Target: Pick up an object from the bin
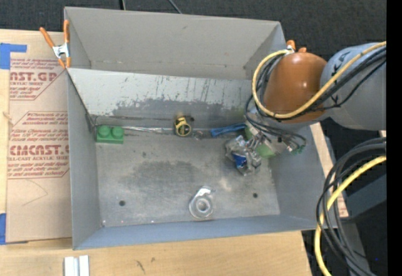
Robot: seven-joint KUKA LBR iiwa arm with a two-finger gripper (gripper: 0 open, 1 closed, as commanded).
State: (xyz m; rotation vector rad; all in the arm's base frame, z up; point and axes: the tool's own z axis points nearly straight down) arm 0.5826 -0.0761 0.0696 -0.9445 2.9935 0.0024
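My gripper (pixel 246 153) is low over the right side of the bin floor, below the arm's orange dome. A small blue thing (pixel 239 161) lies right at its tip; whether it is gripped I cannot tell. A green piece (pixel 266 149) sits against the gripper's right side. A blue strip (pixel 226 131) lies just to its upper left, along the foot of the back wall.
A small yellow and black round part (pixel 183 126) lies at the middle back. A green two-stud brick (pixel 110 134) rests in the far left corner. A silver ring-shaped piece (pixel 201 204) sits near the front wall. Yellow cables loop around the arm's dome.
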